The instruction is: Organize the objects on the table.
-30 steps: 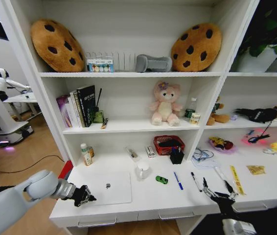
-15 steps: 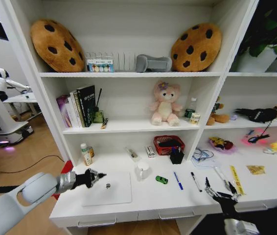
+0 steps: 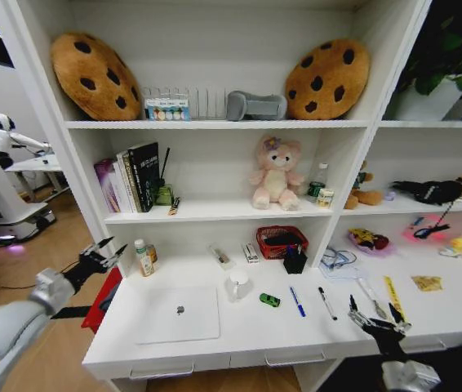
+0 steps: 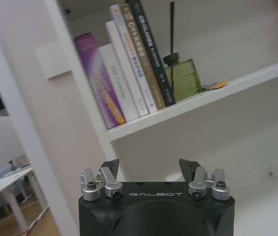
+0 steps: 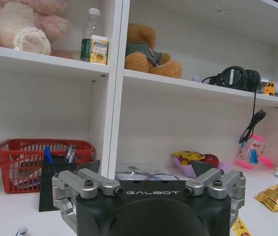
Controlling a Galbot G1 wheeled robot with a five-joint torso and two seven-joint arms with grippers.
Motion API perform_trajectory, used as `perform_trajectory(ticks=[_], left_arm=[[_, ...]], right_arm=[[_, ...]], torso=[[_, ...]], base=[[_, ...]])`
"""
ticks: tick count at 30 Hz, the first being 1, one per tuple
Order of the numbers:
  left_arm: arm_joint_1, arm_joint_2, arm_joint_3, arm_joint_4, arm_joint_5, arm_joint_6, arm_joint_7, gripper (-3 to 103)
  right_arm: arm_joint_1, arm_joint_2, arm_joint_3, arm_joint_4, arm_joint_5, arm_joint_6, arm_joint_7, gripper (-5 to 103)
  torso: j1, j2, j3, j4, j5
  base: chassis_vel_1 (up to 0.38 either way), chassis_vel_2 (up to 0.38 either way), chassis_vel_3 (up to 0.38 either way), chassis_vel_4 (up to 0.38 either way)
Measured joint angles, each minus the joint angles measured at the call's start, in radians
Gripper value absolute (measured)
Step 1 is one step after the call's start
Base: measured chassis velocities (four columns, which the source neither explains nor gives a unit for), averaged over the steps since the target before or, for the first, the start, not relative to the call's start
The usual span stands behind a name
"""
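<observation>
The left gripper is seen raised off the left end of the table, beside the shelf unit's side panel, w/ the arm stretched up diagonally from the lower left corner. Its fingers are spread wide and nothing is held between them. In the left wrist view the gripper is pointed at a row of books and a green bottle on a shelf.

On the table, the closed laptop is laid flat near the front edge, well apart from the left gripper. A white mug is placed just right of it. Next the green toy car is found, then the blue pen and the black pen, approx. parallel and near each other. A yellow strip is laid further right.

The right gripper is held well above the table's front edge, right of the black pen, w/ the arm coming up from the bottom of the head view. Its fingers are parted wide, empty. In the right wrist view the gripper is faced toward a red basket and a black pen holder.
</observation>
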Motion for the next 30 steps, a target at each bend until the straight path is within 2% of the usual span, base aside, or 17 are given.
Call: perform_trajectory(ticks=[1,2,3,6,7,9,10,13,14,16,17,19,22,26,30], left_arm=[[0.000,0.000,0.000,0.000,0.000,0.000,0.000,72],[0.040,-0.076,-0.030,-0.032,0.001,-0.003,-0.028,77],[0.062,-0.110,-0.044,-0.050,0.000,0.003,-0.039,82],[0.076,-0.129,-0.052,-0.062,-0.002,0.005,-0.045,82],[0.092,-0.149,-0.062,-0.077,-0.005,0.009,-0.052,93],[0.154,-0.206,-0.092,-0.135,-0.032,0.038,-0.073,99],[0.154,-0.206,-0.092,-0.135,-0.032,0.038,-0.073,99],[0.235,-0.278,-0.123,-0.230,-0.078,0.073,-0.092,100],[0.235,-0.278,-0.123,-0.230,-0.078,0.073,-0.092,100],[0.291,-0.353,-0.125,-0.309,-0.117,0.096,-0.105,100],[0.291,-0.353,-0.125,-0.309,-0.117,0.096,-0.105,100],[0.303,-0.397,-0.113,-0.352,-0.153,0.125,-0.137,100],[0.294,-0.420,-0.093,-0.366,-0.168,0.150,-0.168,100],[0.283,-0.436,-0.070,-0.367,-0.159,0.160,-0.175,100],[0.269,-0.448,-0.040,-0.354,-0.105,0.166,-0.166,100]], right_arm=[[0.000,0.000,0.000,0.000,0.000,0.000,0.000,100],[-0.004,0.007,-0.003,0.008,-0.001,-0.001,0.003,100],[-0.006,0.009,-0.006,0.009,-0.003,-0.001,0.003,100],[-0.008,0.010,-0.007,0.009,-0.005,-0.001,0.003,100],[-0.011,0.012,-0.009,0.009,-0.008,-0.001,0.003,100],[-0.021,0.018,-0.015,0.009,-0.012,0.003,0.000,100],[-0.021,0.018,-0.015,0.009,-0.012,0.003,0.000,100],[-0.044,0.032,-0.017,0.018,-0.018,0.011,-0.006,100],[-0.044,0.032,-0.017,0.018,-0.018,0.011,-0.006,100],[-0.068,0.039,-0.013,0.029,-0.020,0.016,-0.018,100],[-0.068,0.039,-0.013,0.029,-0.020,0.016,-0.018,100],[-0.078,0.047,-0.011,0.031,-0.025,0.022,-0.022,100],[-0.083,0.053,-0.018,0.035,-0.032,0.023,-0.023,100],[-0.087,0.053,-0.030,0.045,-0.038,0.022,-0.025,100],[-0.085,0.038,-0.052,0.073,-0.038,0.005,-0.024,100]], torso=[[0.000,0.000,0.000,0.0000,0.0000],[0.000,0.000,0.000,-0.0004,-0.0002],[0.000,0.000,0.000,-0.0002,-0.0005],[0.000,0.000,0.000,0.0000,-0.0004],[0.000,0.000,0.000,0.0002,-0.0001],[0.000,0.000,0.000,-0.0002,0.0000],[0.000,0.000,0.000,-0.0002,0.0000],[0.000,0.000,0.000,-0.0002,0.0001],[0.000,0.000,0.000,-0.0002,0.0001],[0.000,0.000,0.000,-0.0003,0.0001],[0.000,0.000,0.000,-0.0003,0.0001],[0.000,0.000,0.000,-0.0003,0.0003],[0.000,0.000,0.000,-0.0004,0.0002],[0.000,0.000,0.000,-0.0004,-0.0001],[0.000,0.000,0.000,-0.0004,-0.0001]], base=[[0.000,0.000,0.000,0.000],[0.000,0.000,0.000,0.000],[0.000,0.000,0.000,0.000],[0.000,0.000,0.000,0.000],[0.000,0.000,0.000,0.000],[0.000,0.000,0.000,0.000],[0.000,0.000,0.000,0.000],[0.000,0.000,0.000,0.000],[0.000,0.000,0.000,0.000],[0.000,0.000,0.000,0.000],[0.000,0.000,0.000,0.000],[0.000,0.000,0.000,0.000],[0.000,0.000,0.000,0.000],[0.000,0.000,0.000,0.000],[0.000,0.000,0.000,0.000]])
